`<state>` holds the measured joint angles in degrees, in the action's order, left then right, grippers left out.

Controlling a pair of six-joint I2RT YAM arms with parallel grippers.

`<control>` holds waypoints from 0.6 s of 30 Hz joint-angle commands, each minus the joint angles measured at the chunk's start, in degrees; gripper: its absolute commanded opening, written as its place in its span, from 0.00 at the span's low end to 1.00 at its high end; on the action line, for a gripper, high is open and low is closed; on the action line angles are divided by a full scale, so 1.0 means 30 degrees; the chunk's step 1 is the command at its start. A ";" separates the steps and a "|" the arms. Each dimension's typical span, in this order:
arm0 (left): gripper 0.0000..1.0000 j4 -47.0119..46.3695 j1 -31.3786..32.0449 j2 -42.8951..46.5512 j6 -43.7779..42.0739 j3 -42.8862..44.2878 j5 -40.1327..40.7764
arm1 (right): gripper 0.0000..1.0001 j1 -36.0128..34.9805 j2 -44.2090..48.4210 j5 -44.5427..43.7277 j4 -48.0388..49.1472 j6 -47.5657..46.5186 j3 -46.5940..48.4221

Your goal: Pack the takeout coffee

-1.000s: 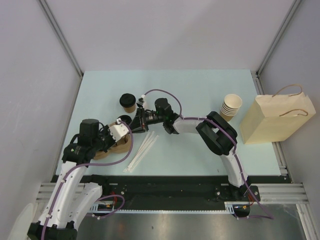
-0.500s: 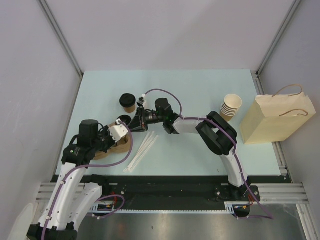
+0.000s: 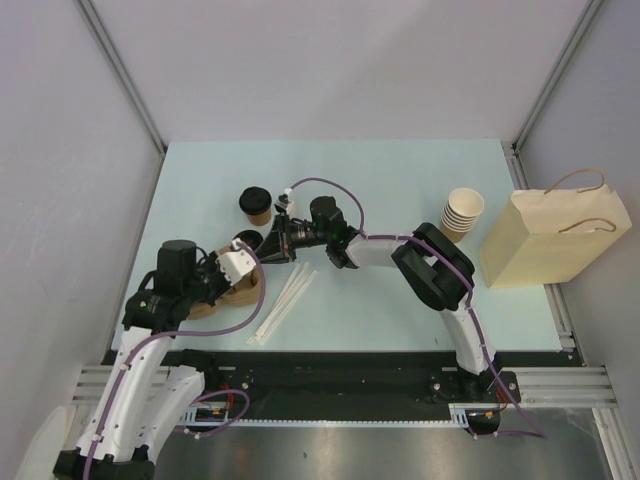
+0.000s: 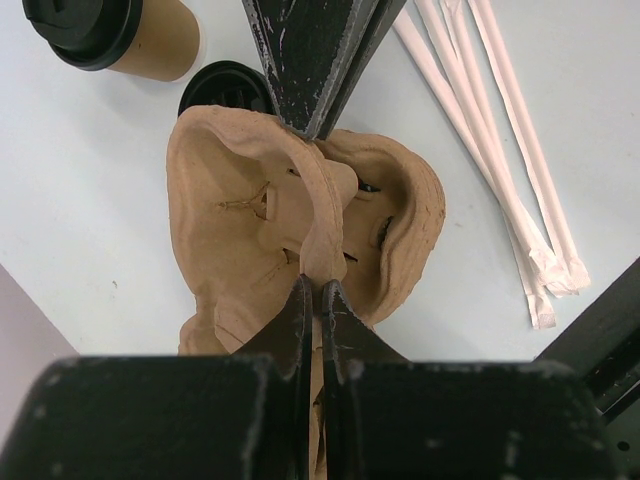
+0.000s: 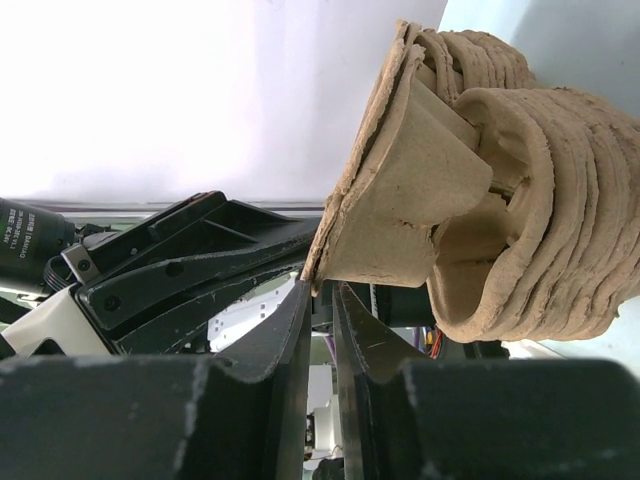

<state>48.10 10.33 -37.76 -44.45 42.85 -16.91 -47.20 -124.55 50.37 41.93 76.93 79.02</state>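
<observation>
The takeout coffee (image 3: 256,204), a brown cup with a black lid, stands at the table's left back; it also shows in the left wrist view (image 4: 112,36). A stack of brown pulp cup carriers (image 3: 232,290) lies in front of it. My left gripper (image 3: 234,274) is shut on the top carrier's middle ridge (image 4: 318,215), fingertips together (image 4: 320,292). My right gripper (image 3: 264,252) reaches in from the right, and its fingers (image 4: 312,60) meet the carrier's far rim. In the right wrist view it (image 5: 320,287) is nearly closed on the corner of the top carrier (image 5: 410,200).
A loose black lid (image 3: 247,240) lies beside the carriers, between them and the coffee. Wrapped straws (image 3: 284,300) lie to the right of the carriers. A stack of lidless tan cups (image 3: 462,213) and a paper bag (image 3: 555,240) stand at the right.
</observation>
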 commanded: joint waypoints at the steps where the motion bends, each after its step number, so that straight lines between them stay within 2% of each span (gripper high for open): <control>1: 0.00 -0.0475 0.0102 0.0135 0.0225 -0.0075 -0.0986 | 0.19 -0.0058 -0.0231 -0.0033 0.0846 -0.0300 0.0319; 13: 0.00 -0.0095 0.0102 0.0251 -0.0241 0.0013 -0.1629 | 0.18 -0.0380 -0.0377 -0.0295 0.0613 -0.0505 0.0494; 18: 0.00 -0.0065 0.0073 0.0428 -0.0536 -0.0133 -0.1835 | 0.16 -0.0497 -0.0494 -0.0646 -0.0617 -0.1237 0.0700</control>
<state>49.01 10.33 -37.56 -45.04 42.63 -17.15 -47.57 -125.08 50.35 41.39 75.90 79.11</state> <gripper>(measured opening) 0.017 0.172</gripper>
